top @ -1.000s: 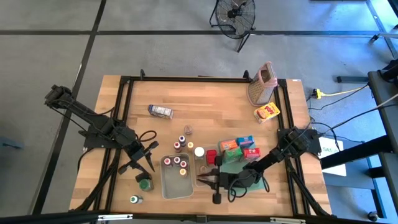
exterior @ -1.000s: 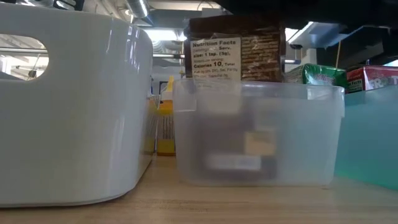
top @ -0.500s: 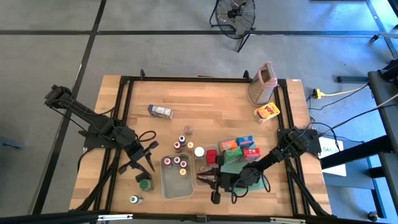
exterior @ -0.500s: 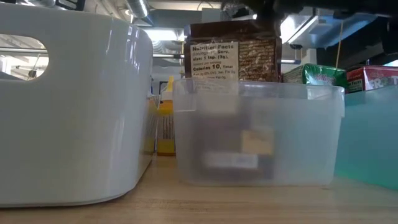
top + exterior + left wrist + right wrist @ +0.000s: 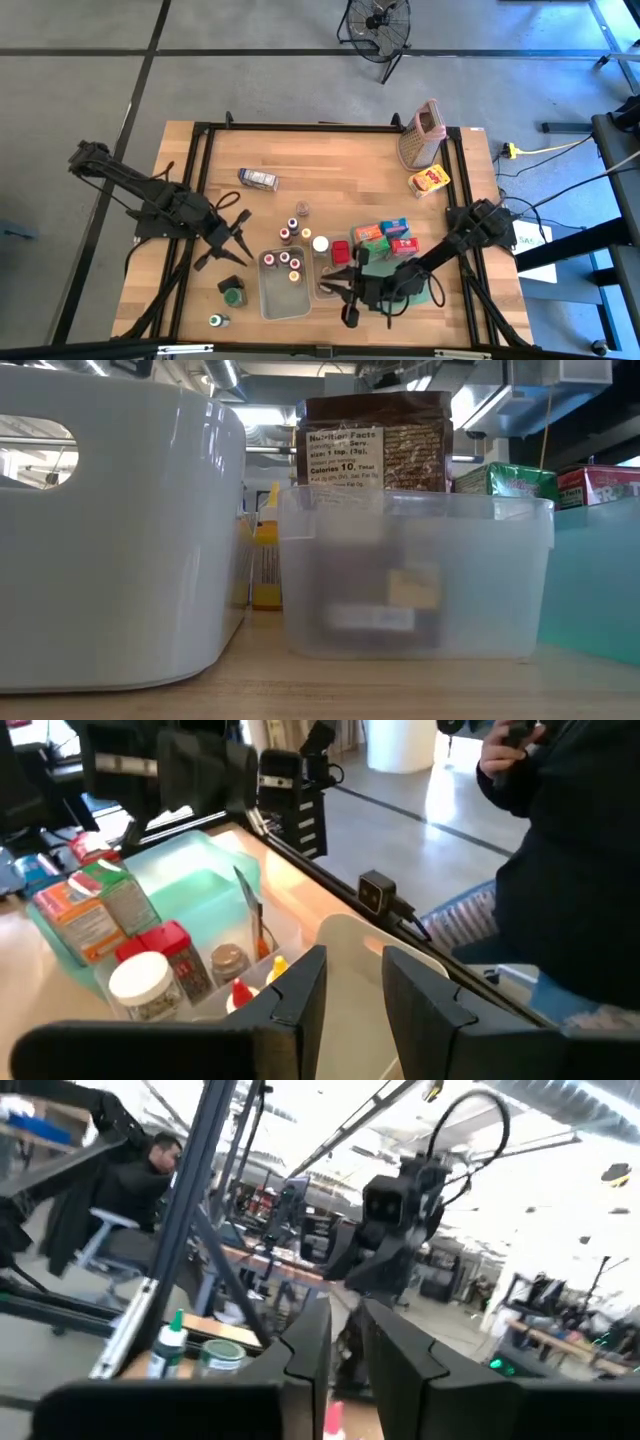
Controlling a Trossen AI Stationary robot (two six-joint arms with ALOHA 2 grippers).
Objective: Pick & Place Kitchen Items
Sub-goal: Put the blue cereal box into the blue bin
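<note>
Wooden table (image 5: pixel 340 170) carries everything. Largest items: a white tub (image 5: pixel 282 283) near the front edge, left of centre, with several small capped jars inside; a green tray (image 5: pixel 385 262) right of it, toward the front right.

Metal grater with pink top (image 5: pixel 422 133) stands near the back right corner; a yellow-red carton (image 5: pixel 429 181) lies just in front of it.

A clear tub (image 5: pixel 415 575) sits between the white tub and the tray; a brown packet (image 5: pixel 375 443) with a nutrition label shows above its rim.

Cartons in orange (image 5: pixel 369 234), blue (image 5: pixel 394 226) and red (image 5: pixel 404 246) stand at the tray's back edge. A blue-white carton (image 5: pixel 259 179) lies alone left of centre.

Left gripper (image 5: pixel 235 228) hovers above the left half of the table, just left of the white tub, fingers spread, grasping nothing.

Right gripper (image 5: pixel 340 292) hangs over the clear tub near the front edge, fingers apart, empty.

Green-lidded jar (image 5: pixel 233 296) and a small green-capped bottle (image 5: pixel 214 321) stand near the front left corner, left of the white tub.
</note>
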